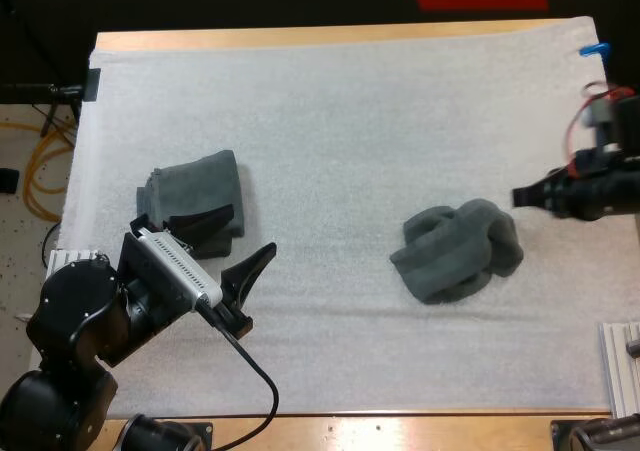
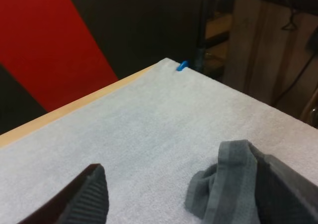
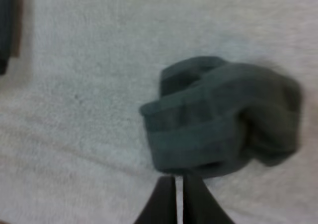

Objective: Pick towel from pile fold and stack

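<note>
A crumpled dark grey-green towel [image 1: 458, 251] lies on the right half of the white mat [image 1: 340, 121]. A folded towel stack [image 1: 195, 193] sits at the left. My left gripper [image 1: 232, 239] hovers just in front of the stack's near right corner, open and holding nothing. In the left wrist view its fingers [image 2: 89, 194] stand wide apart, with the crumpled towel [image 2: 223, 182] beyond them. My right gripper [image 1: 522, 196] is off the crumpled towel's far right side, shut on nothing. From the right wrist, its fingertips [image 3: 179, 184] nearly touch, just short of the crumpled towel [image 3: 223, 119].
The mat's bare middle stretches between the two towels. The wooden table edge [image 1: 300, 37] runs along the far side. The folded stack's edge [image 3: 7, 25] shows far beyond the crumpled towel in the right wrist view.
</note>
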Available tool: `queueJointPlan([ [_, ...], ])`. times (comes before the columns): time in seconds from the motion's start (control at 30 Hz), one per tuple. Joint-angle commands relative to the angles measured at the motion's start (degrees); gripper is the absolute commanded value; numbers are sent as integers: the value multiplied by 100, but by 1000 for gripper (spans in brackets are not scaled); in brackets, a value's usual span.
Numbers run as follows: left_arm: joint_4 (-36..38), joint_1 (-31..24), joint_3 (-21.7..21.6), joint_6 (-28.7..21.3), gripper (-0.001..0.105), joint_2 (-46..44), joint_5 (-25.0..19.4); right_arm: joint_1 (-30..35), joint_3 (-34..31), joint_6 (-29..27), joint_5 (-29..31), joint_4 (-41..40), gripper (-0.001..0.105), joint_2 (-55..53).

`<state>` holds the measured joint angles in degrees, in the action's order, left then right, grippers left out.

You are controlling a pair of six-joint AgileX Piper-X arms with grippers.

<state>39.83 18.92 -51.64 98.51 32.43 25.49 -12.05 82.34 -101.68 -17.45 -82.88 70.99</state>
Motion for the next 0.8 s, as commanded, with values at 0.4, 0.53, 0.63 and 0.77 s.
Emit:
queueJointPlan([
  [0.4,940,22,-54,52,62,5,90,-355,-2171,420,380,2053,34,168],
  [0.53,1092,22,-54,52,62,5,90,-355,-2578,534,442,2681,71,542],
  [0.63,1092,22,-54,52,62,5,120,-355,-2703,636,442,3061,66,906],
  [0.77,1092,22,-54,52,62,5,175,-355,-2705,947,505,3525,47,1473],
])
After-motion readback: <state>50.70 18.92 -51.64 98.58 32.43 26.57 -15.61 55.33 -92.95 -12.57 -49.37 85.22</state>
